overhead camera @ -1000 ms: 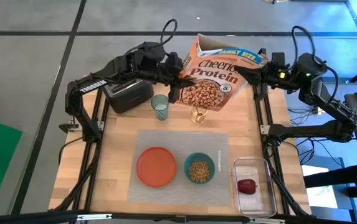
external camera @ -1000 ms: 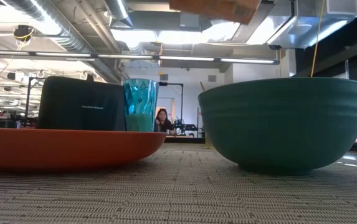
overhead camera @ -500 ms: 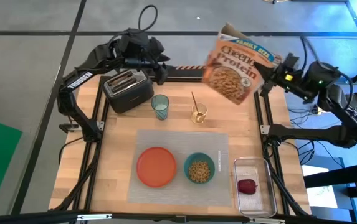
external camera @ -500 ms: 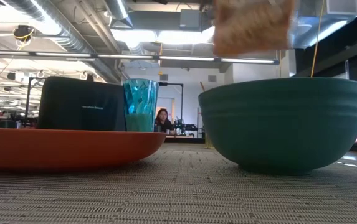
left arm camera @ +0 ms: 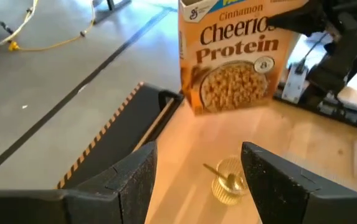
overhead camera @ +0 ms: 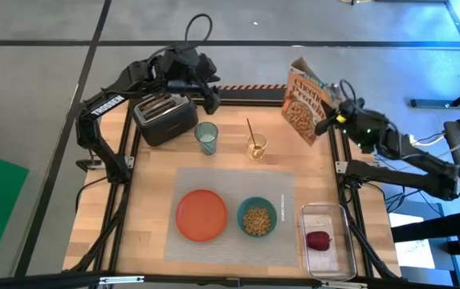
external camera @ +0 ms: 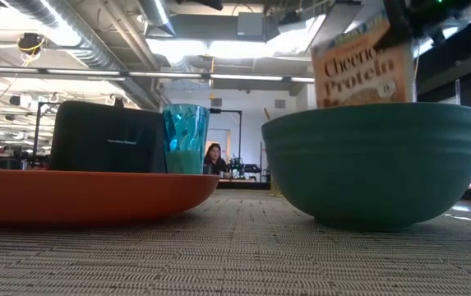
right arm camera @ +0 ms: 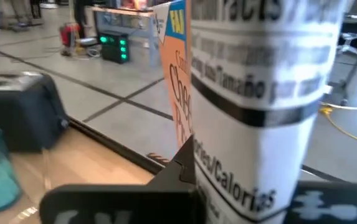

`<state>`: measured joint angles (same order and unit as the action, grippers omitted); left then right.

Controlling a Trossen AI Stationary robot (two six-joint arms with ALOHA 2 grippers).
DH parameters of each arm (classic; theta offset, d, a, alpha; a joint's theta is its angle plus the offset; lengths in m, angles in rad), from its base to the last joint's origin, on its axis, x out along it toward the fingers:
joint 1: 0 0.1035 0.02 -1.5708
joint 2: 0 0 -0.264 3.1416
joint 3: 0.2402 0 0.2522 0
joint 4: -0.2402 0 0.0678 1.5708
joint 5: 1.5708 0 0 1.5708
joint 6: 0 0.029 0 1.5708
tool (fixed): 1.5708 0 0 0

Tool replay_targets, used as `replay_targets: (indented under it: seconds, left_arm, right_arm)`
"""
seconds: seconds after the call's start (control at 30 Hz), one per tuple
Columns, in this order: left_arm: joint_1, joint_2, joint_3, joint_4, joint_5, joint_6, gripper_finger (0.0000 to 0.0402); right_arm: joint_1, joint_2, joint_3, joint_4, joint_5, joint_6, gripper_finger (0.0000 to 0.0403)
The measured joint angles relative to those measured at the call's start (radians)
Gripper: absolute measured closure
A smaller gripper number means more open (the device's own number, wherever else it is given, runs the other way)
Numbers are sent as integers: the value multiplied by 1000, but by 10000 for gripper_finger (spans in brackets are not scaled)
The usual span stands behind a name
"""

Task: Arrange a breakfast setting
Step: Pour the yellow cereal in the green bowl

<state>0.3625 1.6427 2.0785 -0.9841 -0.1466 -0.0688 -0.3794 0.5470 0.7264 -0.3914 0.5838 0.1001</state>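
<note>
The grey placemat [overhead camera: 230,181] lies at mid-table with the orange plate [overhead camera: 201,214] and the teal bowl [overhead camera: 256,219], which holds cereal, resting on it. The green-tinted glass [overhead camera: 206,137] and a small glass holding the gold spoon [overhead camera: 254,143] stand beyond it. The red fruit [overhead camera: 318,240] lies in the clear tub. No toast shows. My right gripper [overhead camera: 324,124] is shut on a Cheerios cereal box [overhead camera: 304,107] at the far right. My left gripper [overhead camera: 211,98] is open and empty beside the toaster, and also shows in the left wrist view [left arm camera: 197,180]. My right gripper holds the cereal box at its narrow side panel [right arm camera: 259,124], coming level from the table's right side. A fingertip shows against the front of the box. The box stands nearly upright, its front facing the table's left [left arm camera: 234,68]. I cannot tell whether its bottom touches the table.
The black toaster [overhead camera: 164,116] stands at the far left. The clear plastic tub [overhead camera: 327,257] sits at the near right, off the placemat. Bare wood lies between the glasses and the cereal box. A person shows far off in the room [external camera: 214,156].
My right gripper has carried the cereal box from above the table's far middle toward the right edge and down, turning it from tipped to nearly upright. My left gripper has drawn back from the box toward the table's far left, beside the toaster.
</note>
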Motion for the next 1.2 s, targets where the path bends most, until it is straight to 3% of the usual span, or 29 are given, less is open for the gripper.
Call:
replay_targets:
  seconds: [0.17,0.53,0.77,1.0,1.2]
  left_arm:
    - [-26,1,0,-51,-45,-2,175]
    - [-69,1,0,-90,-74,-30,175]
    - [-91,1,0,-174,-78,-61,175]
    - [-122,-2,0,-315,-78,-113,175]
    - [-156,-14,0,-338,-124,-124,175]
  right_arm:
    - [-1,-60,-125,-3,29,33,403]
    - [0,-93,-251,-3,69,6,388]
    - [-1,-95,-243,-21,42,24,301]
    - [-1,-96,-142,-48,26,23,197]
    - [0,-95,-39,-61,26,22,151]
